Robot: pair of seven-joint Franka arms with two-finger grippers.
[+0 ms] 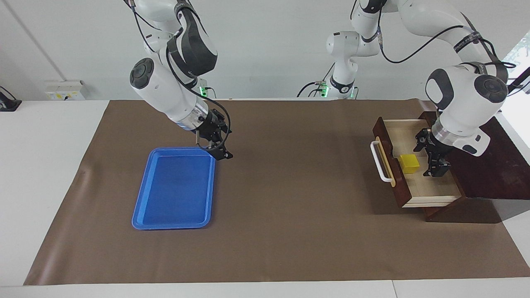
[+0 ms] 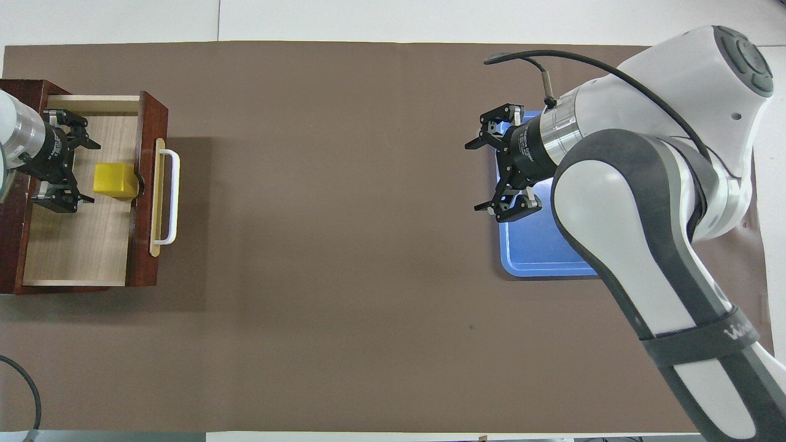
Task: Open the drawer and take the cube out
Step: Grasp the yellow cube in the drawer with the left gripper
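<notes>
Inside the open drawer, against its front panel, the cube is sitting flat on the pale floor. It is looking rigid, light and smooth-sided; two opposite flat faces are offering the soundest hold. Left gripper is hanging in the drawer just beside the cube, jaws spread wide, not touching it and not yet straddling it. Right gripper is starting to move over the tray corner, jaws likewise wide, holding nothing.
</notes>
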